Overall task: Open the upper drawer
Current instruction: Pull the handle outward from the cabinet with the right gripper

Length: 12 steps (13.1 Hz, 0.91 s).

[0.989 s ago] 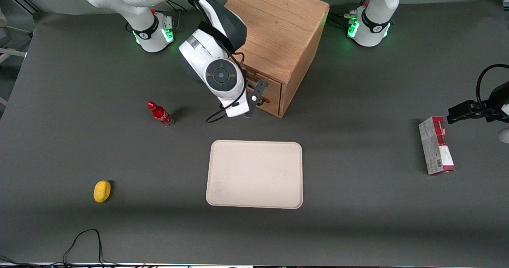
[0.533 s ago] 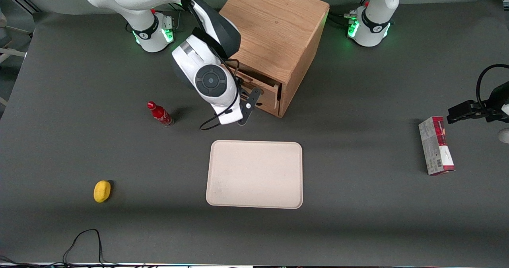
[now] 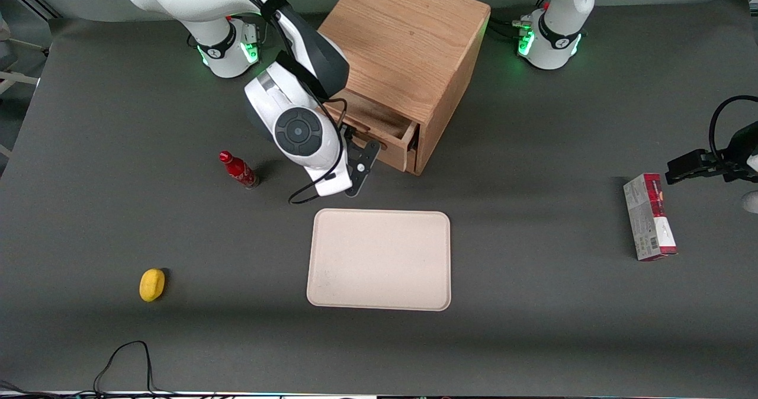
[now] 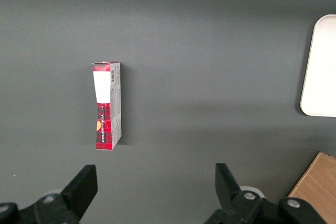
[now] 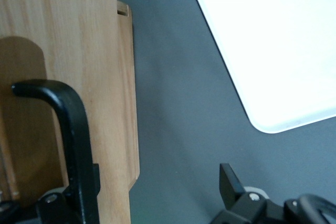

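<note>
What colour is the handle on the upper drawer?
Brown, clearest in the front view: the handle on the light oak upper drawer, beside the gripper.

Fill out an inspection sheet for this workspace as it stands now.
Surface: dark grey table mat, flat.
Job's things: upper drawer of the oak cabinet pulled partly out, inside visible.
Clutter: beige tray nearer the camera than the cabinet; red bottle; yellow lemon; red-and-white carton toward the parked arm's end.
Grippers: gripper at the drawer front, by the brown handle.
Cables: black cable looped at the table edge nearest the camera.
Surroundings: nothing seen.
</note>
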Each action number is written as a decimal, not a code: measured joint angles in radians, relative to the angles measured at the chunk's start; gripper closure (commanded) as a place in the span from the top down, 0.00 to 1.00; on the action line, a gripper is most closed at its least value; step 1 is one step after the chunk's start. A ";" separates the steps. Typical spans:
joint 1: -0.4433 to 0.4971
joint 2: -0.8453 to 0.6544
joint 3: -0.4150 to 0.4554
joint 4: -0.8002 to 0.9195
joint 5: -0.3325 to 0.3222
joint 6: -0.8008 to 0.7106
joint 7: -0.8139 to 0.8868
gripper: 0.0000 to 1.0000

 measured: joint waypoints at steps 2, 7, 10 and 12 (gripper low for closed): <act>-0.015 0.010 -0.001 0.013 0.000 0.000 -0.011 1.00; -0.038 0.045 -0.002 0.061 0.000 -0.002 -0.031 1.00; -0.049 0.066 -0.003 0.096 -0.012 -0.005 -0.035 1.00; -0.055 0.074 -0.003 0.111 -0.022 -0.006 -0.035 1.00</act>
